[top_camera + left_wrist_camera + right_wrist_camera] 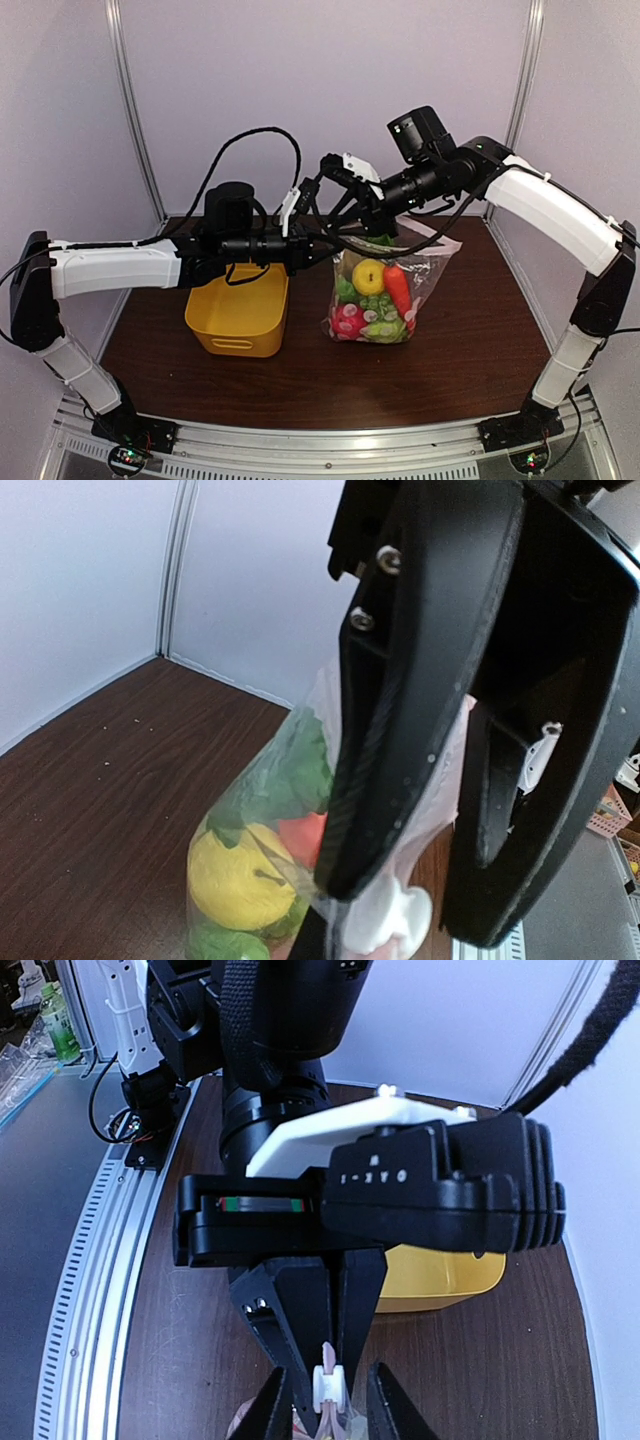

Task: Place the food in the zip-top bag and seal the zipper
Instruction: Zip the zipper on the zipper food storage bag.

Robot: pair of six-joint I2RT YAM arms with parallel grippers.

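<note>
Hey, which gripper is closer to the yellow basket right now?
Left. The left gripper, shut on the top edge of the zip-top bag, sits between the yellow basket and the right gripper, which straddles the white slider farther away.

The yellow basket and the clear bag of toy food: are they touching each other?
Apart. The top view shows a strip of bare brown table between the yellow basket and the zip-top bag.

The left arm and right arm pair white shells with black joints (2 silver screws on a black finger).
</note>
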